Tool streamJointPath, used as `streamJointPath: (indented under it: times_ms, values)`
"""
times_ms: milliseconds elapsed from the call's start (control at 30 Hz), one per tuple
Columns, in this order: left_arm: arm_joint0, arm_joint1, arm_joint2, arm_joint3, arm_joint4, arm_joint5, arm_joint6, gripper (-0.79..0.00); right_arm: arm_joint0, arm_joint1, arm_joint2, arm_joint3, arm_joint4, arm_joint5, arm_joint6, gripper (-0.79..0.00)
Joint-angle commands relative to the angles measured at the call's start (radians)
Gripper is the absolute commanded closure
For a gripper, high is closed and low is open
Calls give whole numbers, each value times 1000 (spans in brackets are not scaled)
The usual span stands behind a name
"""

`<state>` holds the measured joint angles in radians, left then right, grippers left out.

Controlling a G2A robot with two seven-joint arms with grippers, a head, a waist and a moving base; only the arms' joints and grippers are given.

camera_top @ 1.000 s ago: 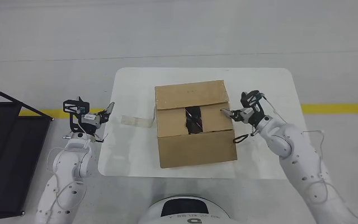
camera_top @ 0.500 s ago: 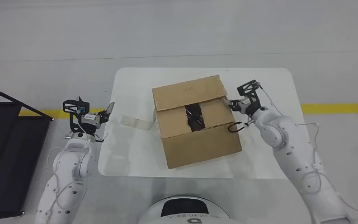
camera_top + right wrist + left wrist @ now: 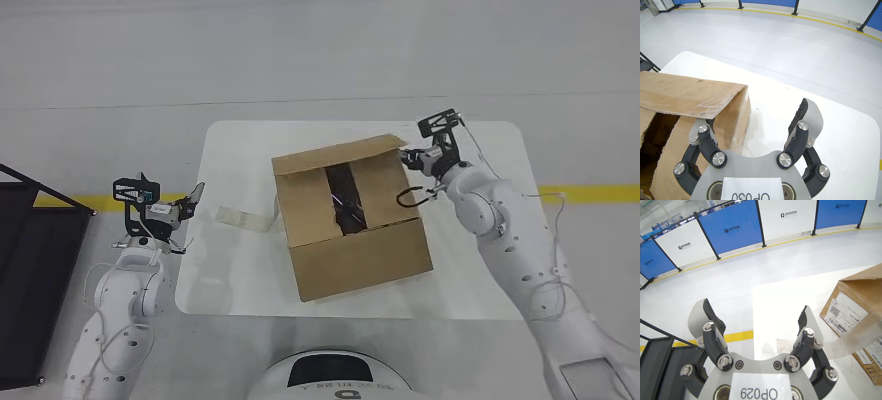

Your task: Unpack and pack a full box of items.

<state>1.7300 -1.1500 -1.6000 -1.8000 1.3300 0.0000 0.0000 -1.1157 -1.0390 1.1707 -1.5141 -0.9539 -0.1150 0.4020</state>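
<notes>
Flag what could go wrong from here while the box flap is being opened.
The right gripper is open, with only one finger under the raised far flap of the brown cardboard box; unclamped, the flap could slip off and fall shut.
The box lies skewed on the white table, and the open left gripper is apart from it; more pushing may slide it.
The clear tape strip trailing from its side could snag.

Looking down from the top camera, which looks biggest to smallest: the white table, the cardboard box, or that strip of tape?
1. white table, by far the largest.
2. cardboard box, covering the table's middle.
3. strip of tape, lying by the box's side, clearly the smallest.
</notes>
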Motion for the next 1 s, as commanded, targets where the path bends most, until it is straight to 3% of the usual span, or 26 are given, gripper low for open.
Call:
streamJointPath:
  times_ms: [0,233,567,967]
  values:
    - [0,0,0,0,0,0,0,-785,45,-9,-18,26,18,7,17,-785]
    - [0,0,0,0,0,0,0,-785,247,-59,-129,160,69,55,95,-785]
    - [0,0,0,0,0,0,0,-785,515,-154,-319,462,92,127,315,-785]
    - [0,0,0,0,0,0,0,-785,618,-223,-387,744,156,82,337,-785]
